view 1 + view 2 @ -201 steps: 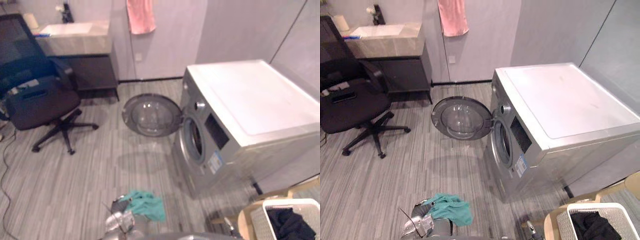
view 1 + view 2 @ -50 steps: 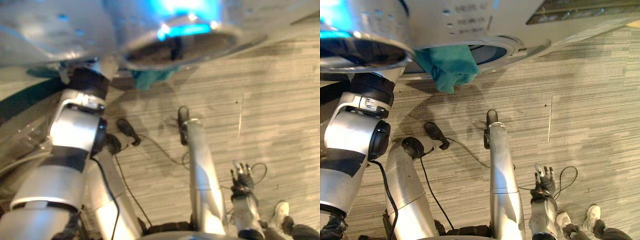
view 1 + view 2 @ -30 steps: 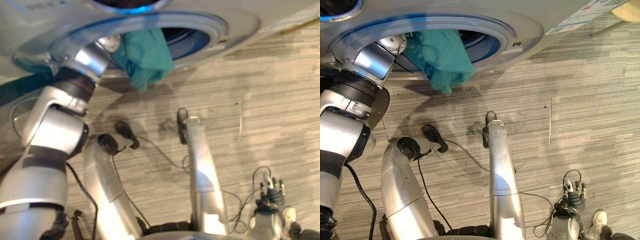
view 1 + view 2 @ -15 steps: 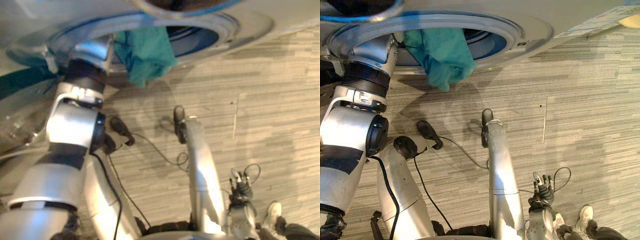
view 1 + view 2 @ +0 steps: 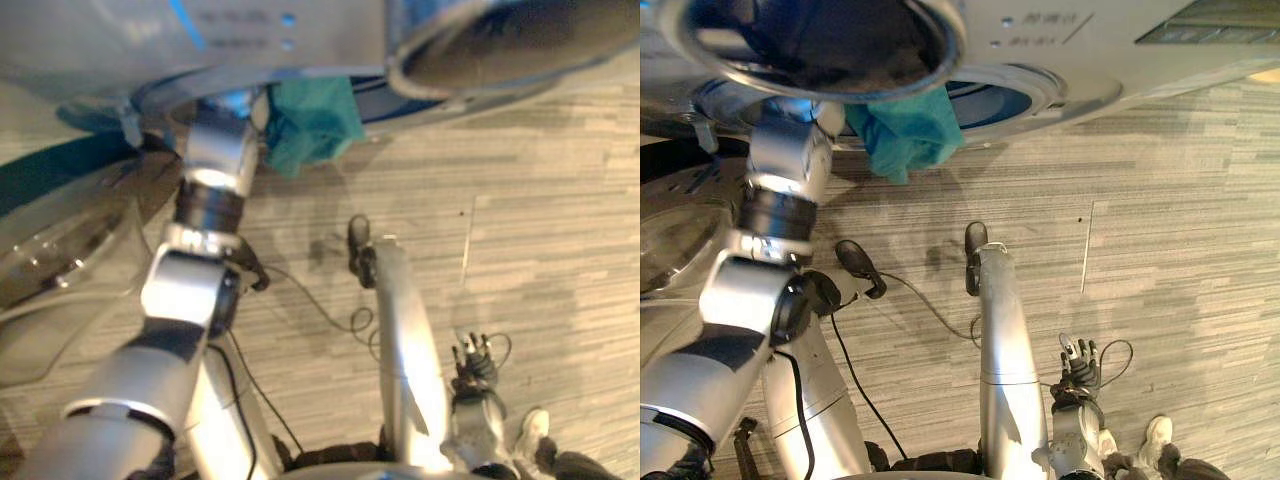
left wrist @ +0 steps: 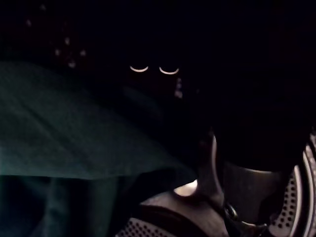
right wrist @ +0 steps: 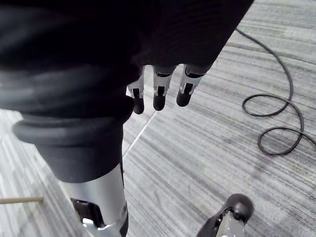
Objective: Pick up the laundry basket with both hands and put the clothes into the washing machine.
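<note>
The washing machine's round opening [image 5: 1040,100] lies across the top of both eye views. A teal cloth [image 5: 315,125] hangs over its lower rim, partly inside and partly out. My left arm [image 5: 212,165] reaches up into the opening beside the cloth, and its hand is hidden inside the drum. In the left wrist view the teal cloth [image 6: 74,133] lies in the dark against the perforated drum wall [image 6: 143,229]. My right hand [image 5: 1077,370] hangs low over the floor, far from the machine, its fingers [image 7: 158,94] straight and empty.
The washer's glass door [image 5: 50,250] stands open to the left of my left arm. Grey striped floor stretches to the right. A person's white shoe [image 5: 1158,434] stands by my right hand.
The camera has shifted. My left arm has drawn back a little, but its hand is still hidden in the opening. The teal cloth still hangs over the rim. The right hand stays low.
</note>
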You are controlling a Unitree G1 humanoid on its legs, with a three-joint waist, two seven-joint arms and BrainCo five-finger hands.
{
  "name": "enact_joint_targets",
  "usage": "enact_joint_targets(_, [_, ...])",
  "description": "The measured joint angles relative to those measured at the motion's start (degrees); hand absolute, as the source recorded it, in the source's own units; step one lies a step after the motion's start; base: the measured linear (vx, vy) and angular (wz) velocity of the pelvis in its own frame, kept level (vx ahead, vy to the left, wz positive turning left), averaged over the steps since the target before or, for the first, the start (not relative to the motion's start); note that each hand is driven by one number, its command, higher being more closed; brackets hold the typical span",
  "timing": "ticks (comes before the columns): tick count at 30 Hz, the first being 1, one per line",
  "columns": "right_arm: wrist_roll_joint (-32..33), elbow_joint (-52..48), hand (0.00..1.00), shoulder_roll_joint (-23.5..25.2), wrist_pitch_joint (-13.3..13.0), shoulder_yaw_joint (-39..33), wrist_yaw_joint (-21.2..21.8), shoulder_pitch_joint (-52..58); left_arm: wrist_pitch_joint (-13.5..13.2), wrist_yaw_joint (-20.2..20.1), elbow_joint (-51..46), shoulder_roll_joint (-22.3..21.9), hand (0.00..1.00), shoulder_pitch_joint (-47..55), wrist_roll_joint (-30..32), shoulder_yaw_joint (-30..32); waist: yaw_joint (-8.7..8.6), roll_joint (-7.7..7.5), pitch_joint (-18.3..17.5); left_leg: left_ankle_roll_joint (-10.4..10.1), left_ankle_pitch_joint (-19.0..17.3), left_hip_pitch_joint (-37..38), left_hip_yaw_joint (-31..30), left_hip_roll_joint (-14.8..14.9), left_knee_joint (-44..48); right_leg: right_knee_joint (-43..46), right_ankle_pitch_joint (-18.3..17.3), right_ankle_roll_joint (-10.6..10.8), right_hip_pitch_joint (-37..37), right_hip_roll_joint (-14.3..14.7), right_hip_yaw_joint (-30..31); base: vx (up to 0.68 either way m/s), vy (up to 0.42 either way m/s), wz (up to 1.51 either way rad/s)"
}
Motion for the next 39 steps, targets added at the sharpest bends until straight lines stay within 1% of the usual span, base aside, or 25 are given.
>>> enact_joint_targets(2, [-0.40, -1.15, 0.00, 0.07, -0.01, 0.26, -0.10, 0.00, 0.33, 0.44, -3.44, -1.59, 0.00, 4.52, 0.98, 0.69, -0.04, 0.01, -0.01, -0.19, 0.10, 0.86, -0.11, -0.90, -0.73, 0.01, -0.60, -0.03, 1.04, -0.79, -0.35, -0.01, -0.040, 0.25])
enact_joint_targets(3, [-0.49, -1.65, 0.00, 0.19, -0.05, 0.27, -0.09, -0.09, 0.37, 0.46, -6.41, -3.48, 0.00, 6.79, 2.42, 0.69, -0.01, 0.01, -0.01, -0.43, 0.25, 1.31, -0.06, -1.12, -1.39, -0.44, -0.63, -0.04, 1.49, -1.16, -0.52, -0.01, -0.041, 0.20])
enact_joint_targets(5, [-0.55, -1.61, 0.00, 0.37, -0.05, 0.26, -0.13, -0.28, 0.47, 0.68, -9.19, -5.69, 0.00, 10.13, 4.76, 0.98, -0.01, 0.06, -0.03, -0.57, 0.35, 2.32, 0.06, -1.37, -2.25, -1.17, -0.66, -0.11, 2.37, -1.16, -0.54, 0.00, -0.041, 0.03])
enact_joint_targets(7, [-0.67, -1.63, 0.00, 0.43, -0.05, 0.27, -0.20, -0.28, 0.51, 0.69, -11.11, -7.89, 0.00, 13.24, 6.62, 2.83, -0.02, 0.13, -0.05, -0.94, 0.61, 3.57, 0.20, -1.79, -3.55, -2.02, -0.77, -0.31, 3.30, -1.17, -0.49, 0.02, -0.060, 0.01])
enact_joint_targets(10, [-1.08, -2.24, 0.00, 0.46, -0.10, 0.26, -0.67, -0.29, 0.92, 0.77, -12.89, -9.96, 0.00, 15.65, 8.10, 4.50, 0.07, 0.19, -0.06, -1.44, 0.91, 4.95, 0.22, -1.91, -4.95, -3.11, -0.89, -0.53, 4.53, -0.89, -0.85, 0.03, -0.067, -0.01])
enact_joint_targets(14, [-1.11, -3.63, 0.00, 0.49, -0.50, 0.20, -1.19, -0.30, 0.96, 0.81, -14.32, -11.95, 0.00, 18.14, 8.87, 5.09, 0.40, 0.75, -0.12, -1.87, 1.18, 6.10, -0.05, -1.95, -6.10, -3.90, -1.30, -1.05, 5.75, -0.73, -1.48, 0.03, -0.064, 0.02])
enact_joint_targets(17, [-1.13, -3.68, 0.00, 0.52, -0.60, 0.13, -1.38, -0.30, 0.94, 0.79, -15.98, -14.05, 0.00, 20.12, 9.02, 4.77, 1.42, 0.92, -0.09, -2.32, 1.43, 6.83, -0.28, -2.00, -6.88, -3.92, -1.85, -1.53, 6.44, -0.74, -1.96, 0.02, -0.084, 0.07])
enact_joint_targets(19, [-1.59, -3.69, 0.00, 0.55, -0.61, 0.14, -1.39, -0.33, 0.94, 0.79, -16.10, -14.75, 0.00, 20.83, 9.02, 4.60, 1.59, 1.14, -0.14, -2.57, 1.57, 7.29, -0.58, -2.02, -7.26, -4.00, -2.22, -1.87, 7.00, -0.74, -2.39, 0.01, -0.074, 0.07])
enact_joint_targets(20, [-1.60, -3.64, 0.00, 0.55, -0.62, 0.08, -1.48, -0.33, 0.86, 0.79, -16.12, -14.77, 0.00, 21.78, 9.11, 4.19, 1.63, 1.17, -0.15, -2.75, 1.67, 7.82, -0.60, -2.06, -7.60, -4.06, -2.40, -1.95, 7.44, -0.74, -2.46, 0.01, -0.052, 0.06])
enact_joint_targets(22, [-1.61, -3.65, 0.00, 0.52, -0.63, -0.03, -2.08, -0.33, 0.74, 0.72, -16.14, -15.15, 0.00, 23.31, 9.59, 3.05, 1.75, 1.90, -0.09, -3.10, 1.87, 8.16, -1.20, -2.08, -8.11, -4.68, -2.46, -2.01, 8.29, -0.63, -3.13, 0.01, -0.052, 0.07])
enact_joint_targets(24, [-1.62, -3.44, 0.00, 0.52, -0.60, -0.28, -2.38, -0.32, 0.46, 0.49, -16.03, -15.72, 0.00, 24.73, 10.68, 1.15, 2.40, 2.01, -0.09, -3.42, 2.07, 8.65, -1.41, -2.37, -8.77, -4.86, -2.68, -2.30, 8.78, -0.82, -3.45, 0.00, -0.050, 0.10])
enact_joint_targets(26, [-1.62, -3.44, 0.00, 0.49, -0.61, -0.92, -2.39, -0.35, 0.36, 0.45, -14.84, -16.42, 0.00, 25.93, 11.27, -0.30, 3.21, 2.19, -0.10, -3.64, 2.20, 8.83, -1.72, -2.87, -9.26, -4.84, -2.93, -2.37, 8.96, -1.23, -3.72, -0.01, -0.048, 0.15])
enact_joint_targets(27, [-1.63, -3.51, 0.00, 0.45, -0.62, -0.94, -2.38, -0.35, 0.38, 0.37, -12.91, -16.73, 0.00, 26.87, 11.80, -0.60, 3.40, 2.25, -0.12, -3.63, 2.27, 8.83, -1.75, -2.92, -9.41, -4.75, -3.11, -2.38, 9.05, -1.43, -3.93, -0.01, -0.054, 0.14])
enact_joint_targets(30, [-1.64, -3.49, 0.00, 0.36, -0.70, -0.93, -2.38, -0.43, 0.39, -0.25, -4.61, -16.83, 0.00, 28.00, 13.64, -1.60, 4.76, 2.27, -0.10, -3.64, 2.27, 8.51, -1.88, -2.96, -9.37, -4.73, -3.20, -2.26, 8.93, -1.50, -4.05, -0.01, -0.020, 0.04])
enact_joint_targets(32, [-1.64, -3.47, 0.00, 0.36, -0.70, -0.92, -2.38, -0.63, 0.18, -0.92, -1.94, -16.76, 0.00, 27.05, 15.85, -2.40, 4.86, 2.28, -0.10, -3.62, 2.27, 7.89, -2.11, -2.95, -9.13, -4.66, -3.23, -2.21, 8.71, -1.55, -4.31, -0.02, -0.023, 0.07])
enact_joint_targets(35, [-1.64, -3.15, 0.00, 0.14, -0.77, -0.92, -2.37, -1.19, -0.40, -0.78, 4.09, -16.93, 0.00, 22.96, 17.24, -2.38, 4.82, 2.27, -0.10, -3.21, 2.03, 6.39, -2.39, -2.90, -7.92, -4.04, -3.25, -2.15, 7.70, -1.60, -4.34, -0.03, -0.001, 0.01])
enact_joint_targets(37, [-1.60, -2.77, 0.00, -0.64, -0.57, -0.81, -2.35, -1.56, -1.78, -0.54, 7.07, -16.96, 0.00, 19.68, 17.47, -2.42, 4.85, 2.17, -0.09, -2.97, 1.89, 4.73, -2.26, -2.91, -6.89, -3.03, -3.25, -2.04, 5.86, -1.64, -3.80, -0.05, 0.001, -0.03])
enact_joint_targets(39, [-1.60, -2.27, 0.00, -1.73, -0.56, -0.52, -2.36, -2.11, -2.59, -0.34, 8.00, -16.72, 0.00, 17.72, 17.95, -2.43, 4.81, 1.95, 0.00, -2.71, 1.74, 3.02, -2.18, -2.76, -6.25, -2.55, -3.03, -1.75, 4.01, -1.54, -3.53, -0.08, -0.014, -0.08])
